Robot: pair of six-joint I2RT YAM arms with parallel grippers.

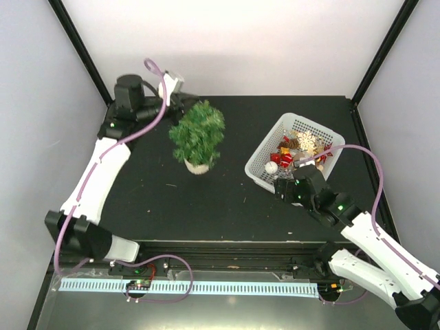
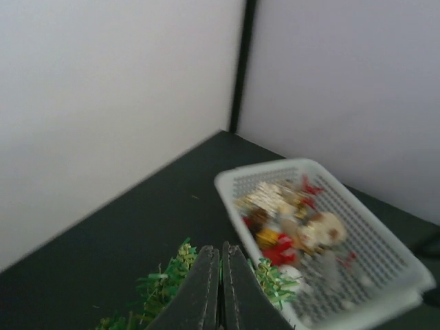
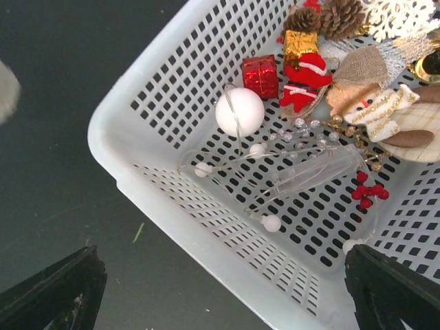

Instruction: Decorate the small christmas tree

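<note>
The small christmas tree (image 1: 197,134), bushy dark green in a white pot, stands left of the table's middle. Its tips (image 2: 165,282) show under my left gripper (image 2: 221,251). That gripper (image 1: 180,100) is shut on the treetop, with a bit of green between its jaws. My right gripper (image 3: 223,295) is wide open above the near corner of the white mesh basket (image 3: 158,199), and both black fingers (image 3: 55,289) are empty. In the basket lie a white ball (image 3: 239,112), a red gift box (image 3: 260,74), a Santa figure (image 3: 306,79) and a clear bead string (image 3: 309,172).
The basket (image 1: 265,148) sits at the right of the black table, tilted diagonally, with pine cones (image 3: 340,17), red berries (image 3: 368,192) and a snowflake among its ornaments. White walls and black frame posts close in the table at the back and sides.
</note>
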